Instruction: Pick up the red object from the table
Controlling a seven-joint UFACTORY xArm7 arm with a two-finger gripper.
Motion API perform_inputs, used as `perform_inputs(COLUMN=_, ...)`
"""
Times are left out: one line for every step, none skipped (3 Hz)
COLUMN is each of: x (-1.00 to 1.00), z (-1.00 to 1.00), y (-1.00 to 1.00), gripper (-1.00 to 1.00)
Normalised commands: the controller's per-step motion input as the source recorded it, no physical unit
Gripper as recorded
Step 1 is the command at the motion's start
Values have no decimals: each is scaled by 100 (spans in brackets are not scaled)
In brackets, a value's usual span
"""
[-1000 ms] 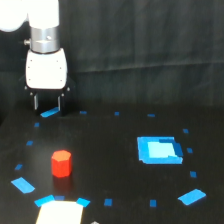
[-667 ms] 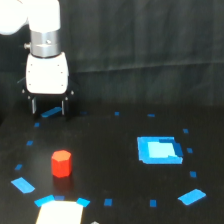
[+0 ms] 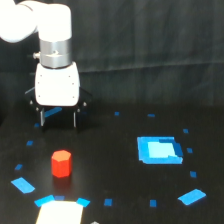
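Red object unmarked; tool unlabelled.

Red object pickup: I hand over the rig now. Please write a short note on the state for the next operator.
Gripper: open, empty, hanging above the table, behind the red object.
Red object: upright on the table, toward the exterior view's left, untouched, apart from the blue square on the right.
Done: nothing grasped yet.
Left: bring the gripper over the red object, lower, close, lift.
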Motion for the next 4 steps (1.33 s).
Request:
perform_inputs(x=-3, z=-72, y=-100, gripper=-27)
perform_inputs(x=-1, z=-100, y=-96, gripper=-69)
perform_inputs(x=45, z=-100, y=-100, gripper=-27)
perform_inputs(x=26, z=-100, y=-100, gripper=-100)
